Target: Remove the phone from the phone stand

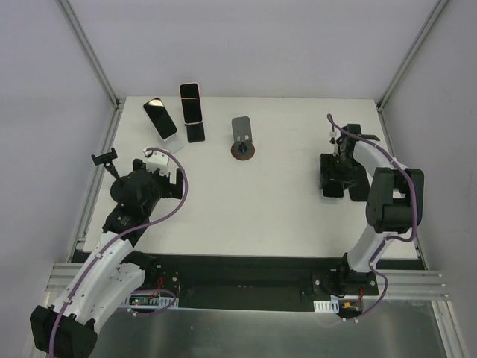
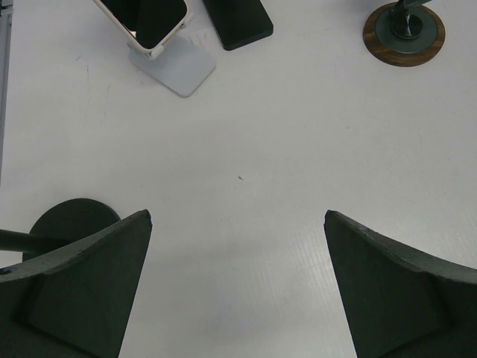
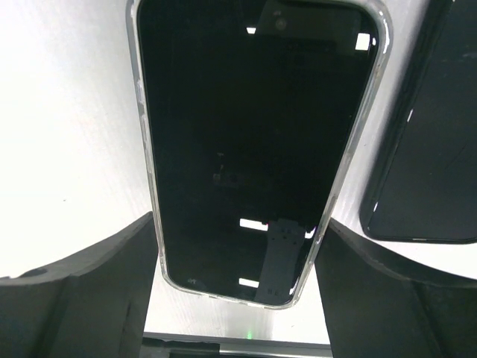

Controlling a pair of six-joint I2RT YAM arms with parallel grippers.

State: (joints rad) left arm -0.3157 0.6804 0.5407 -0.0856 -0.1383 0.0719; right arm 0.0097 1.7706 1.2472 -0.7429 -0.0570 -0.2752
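My right gripper [image 1: 333,177] is shut on a black phone in a clear case [image 3: 246,142]; its fingers press both long edges near the phone's lower end, just above the table at the right. The grey stand with a round wooden base [image 1: 243,139] stands without a phone at the back middle, and it also shows in the left wrist view [image 2: 404,30]. A phone in a cream case [image 1: 160,118] leans on a white stand [image 2: 179,68]. Another phone [image 1: 191,103] leans on a black stand [image 2: 240,22]. My left gripper [image 2: 238,216] is open and holds nothing, raised well above the table.
A second dark phone [image 3: 421,142] lies flat on the table just right of the held one. A small black clamp stand with a round base [image 2: 71,222] is beside my left fingers. The table's near edge [image 3: 238,344] is well clear of the held phone.
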